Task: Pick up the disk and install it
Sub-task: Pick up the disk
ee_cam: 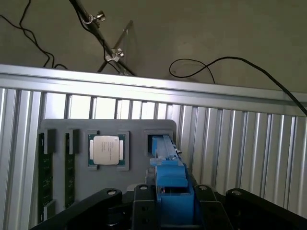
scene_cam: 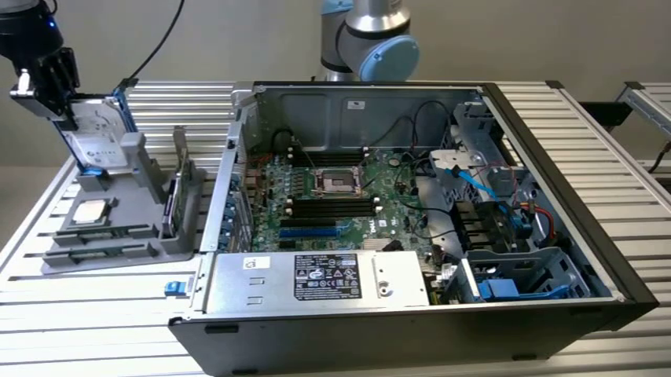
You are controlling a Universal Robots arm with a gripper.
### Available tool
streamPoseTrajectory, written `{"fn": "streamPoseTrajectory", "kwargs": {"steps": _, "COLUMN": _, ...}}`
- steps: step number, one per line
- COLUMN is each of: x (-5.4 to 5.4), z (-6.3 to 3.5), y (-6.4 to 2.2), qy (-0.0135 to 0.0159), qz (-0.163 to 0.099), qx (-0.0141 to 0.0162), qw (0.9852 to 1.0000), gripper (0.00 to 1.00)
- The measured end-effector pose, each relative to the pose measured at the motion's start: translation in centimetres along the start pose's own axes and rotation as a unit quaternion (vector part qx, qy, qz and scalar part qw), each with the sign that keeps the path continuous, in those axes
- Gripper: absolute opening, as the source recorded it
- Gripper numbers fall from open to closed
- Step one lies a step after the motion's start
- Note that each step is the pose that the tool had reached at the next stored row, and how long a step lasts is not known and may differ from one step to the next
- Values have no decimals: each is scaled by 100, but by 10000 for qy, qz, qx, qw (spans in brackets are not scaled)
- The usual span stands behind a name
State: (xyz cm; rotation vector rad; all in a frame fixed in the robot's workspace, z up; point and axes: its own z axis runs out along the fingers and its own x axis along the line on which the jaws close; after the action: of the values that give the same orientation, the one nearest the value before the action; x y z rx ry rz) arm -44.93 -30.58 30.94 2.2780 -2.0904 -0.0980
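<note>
Ribbed aluminium table (scene_cam: 587, 141) before a plain beige far wall (scene_cam: 231, 39); black cables (ee_cam: 225, 58) lie on the dull floor (ee_cam: 192, 38).

disk (scene_cam: 97, 137): silver metal, blue plastic frame | table (scene_cam: 94, 314): ribbed bare metal

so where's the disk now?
The disk is at the exterior view's far left, gripped upright by the hand at the grey parts tray.

The holder (scene_cam: 118, 237) sits on the table (scene_cam: 94, 318), at the exterior view's left of the computer case (scene_cam: 367, 345). The disk (scene_cam: 94, 141) stands at the holder's far end, apparently slotted in; the chip (scene_cam: 90, 210) lies nearer, on the holder.
</note>
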Motion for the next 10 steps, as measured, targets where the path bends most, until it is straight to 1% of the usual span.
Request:
{"fn": "streamPoseTrajectory", "kwargs": {"steps": 5, "x": -26, "z": -47, "y": 2, "qy": 10, "qz": 1, "qx": -1, "qw": 10000, "gripper": 33}}
{"fn": "streamPoseTrajectory", "kwargs": {"steps": 10, "x": -49, "z": -131, "y": 6, "qy": 17, "qz": 2, "qx": -2, "qw": 10000, "gripper": 33}}
